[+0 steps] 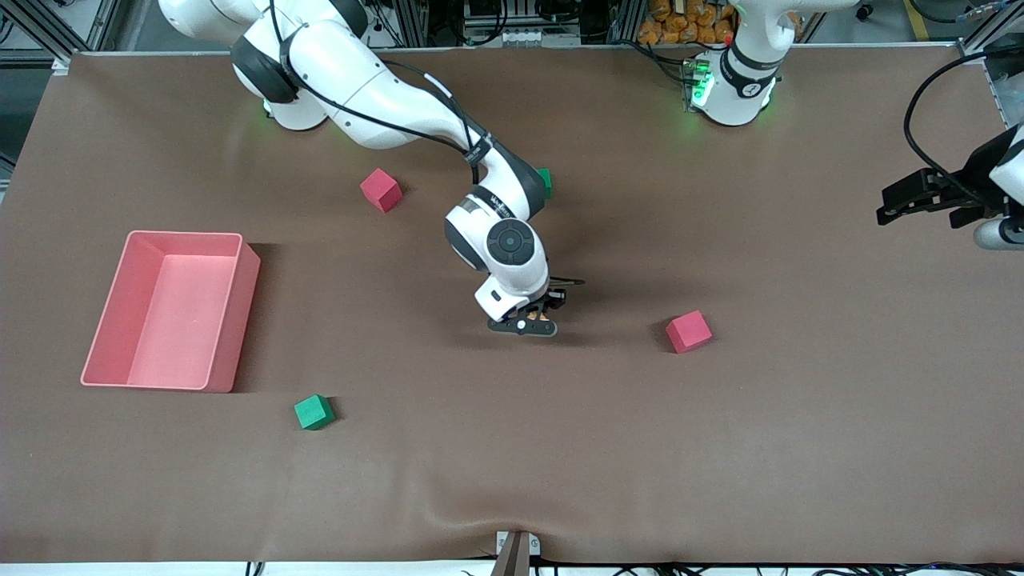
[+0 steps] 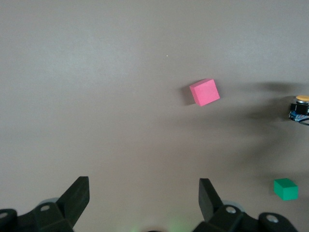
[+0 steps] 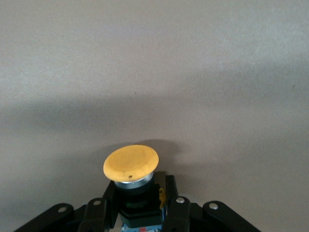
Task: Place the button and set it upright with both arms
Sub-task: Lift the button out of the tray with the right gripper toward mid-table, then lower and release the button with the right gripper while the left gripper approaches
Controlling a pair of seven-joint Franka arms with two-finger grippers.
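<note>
While the right pincer (image 1: pixel 534 318) clamps the button (image 3: pixel 131 164) (cap sideways) low over mid-table (image 1: pixel 720 448), placing is underway; next, release gently. Left pincer (image 2: pixel 144 195) waits, spread empty.

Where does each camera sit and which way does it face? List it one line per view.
Front view: high across the table, facing both bases; shows the right gripper low at mid-table and the left gripper waiting, raised.
Left wrist view: looks down past open fingers at a red cube.
Right wrist view: looks past fingers closed on the button.
Shared: the button shows in both wrist views.
</note>
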